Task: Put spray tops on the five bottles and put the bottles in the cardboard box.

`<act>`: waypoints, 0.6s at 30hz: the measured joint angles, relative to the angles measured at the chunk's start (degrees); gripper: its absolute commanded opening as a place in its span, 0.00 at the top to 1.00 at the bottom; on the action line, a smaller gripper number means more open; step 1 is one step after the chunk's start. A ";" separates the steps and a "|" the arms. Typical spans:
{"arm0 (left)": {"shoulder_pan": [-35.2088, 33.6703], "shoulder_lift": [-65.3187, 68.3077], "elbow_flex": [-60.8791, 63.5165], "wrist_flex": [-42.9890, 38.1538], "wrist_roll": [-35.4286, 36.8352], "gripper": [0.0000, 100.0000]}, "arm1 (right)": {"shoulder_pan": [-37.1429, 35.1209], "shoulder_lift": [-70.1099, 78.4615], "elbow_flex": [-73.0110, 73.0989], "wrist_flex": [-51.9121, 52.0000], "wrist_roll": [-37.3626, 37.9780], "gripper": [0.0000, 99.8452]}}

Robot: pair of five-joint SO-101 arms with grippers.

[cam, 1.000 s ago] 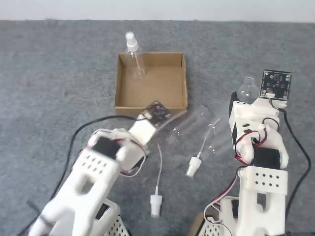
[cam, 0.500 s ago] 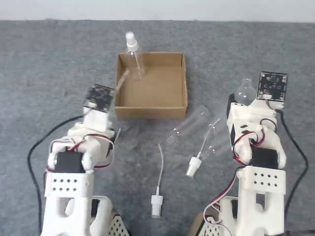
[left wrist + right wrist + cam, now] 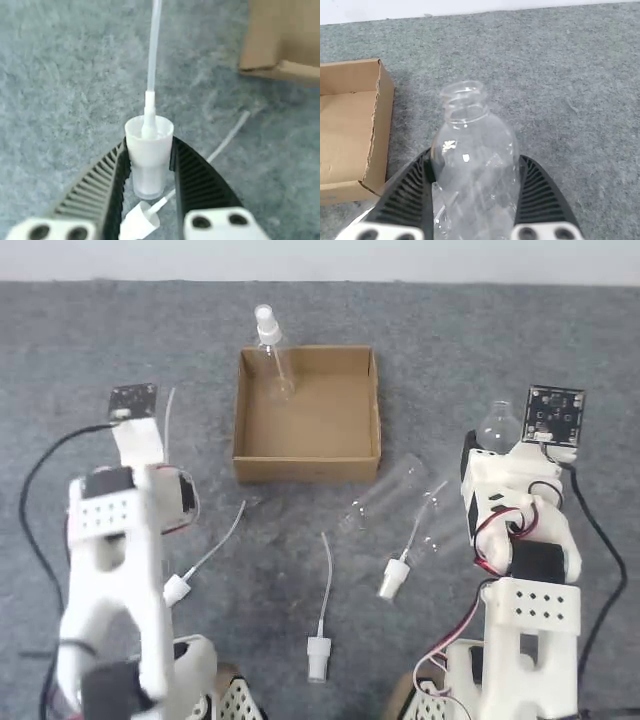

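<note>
My left gripper (image 3: 148, 145) is shut on a white spray top (image 3: 148, 155), whose thin tube (image 3: 152, 50) points away from the wrist. In the high view the left arm (image 3: 125, 510) stands at the table's left, with that tube (image 3: 168, 412) sticking up beside it. My right gripper (image 3: 474, 162) is shut on a clear bottle (image 3: 472, 145) with a bare neck, right of the cardboard box (image 3: 370, 400). That bottle (image 3: 503, 422) shows above the right arm. One bottle with a spray top (image 3: 272, 355) stands in the box's far left corner.
Three loose spray tops lie on the grey mat: one (image 3: 177, 588) by the left arm, one (image 3: 317, 655) at front centre, one (image 3: 393, 580) right of it. A clear bottle (image 3: 385, 490) lies in front of the box's right corner.
The left arm has swung from the box's front edge over to the far left, carrying the spray top. A spray top on the mat has come into sight. The right arm has stayed put.
</note>
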 measured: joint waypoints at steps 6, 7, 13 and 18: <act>-0.97 9.85 -8.53 3.08 8.97 0.97 | -0.09 0.00 0.00 0.00 0.00 0.97; -0.97 10.73 -9.76 3.69 11.60 0.97 | -0.09 0.00 0.00 0.00 0.00 0.97; -0.97 12.84 -13.45 4.84 31.12 0.98 | -0.09 0.00 0.00 0.00 0.00 0.97; -1.41 12.84 -13.63 4.75 42.90 0.99 | -0.09 0.00 0.00 0.00 0.00 0.97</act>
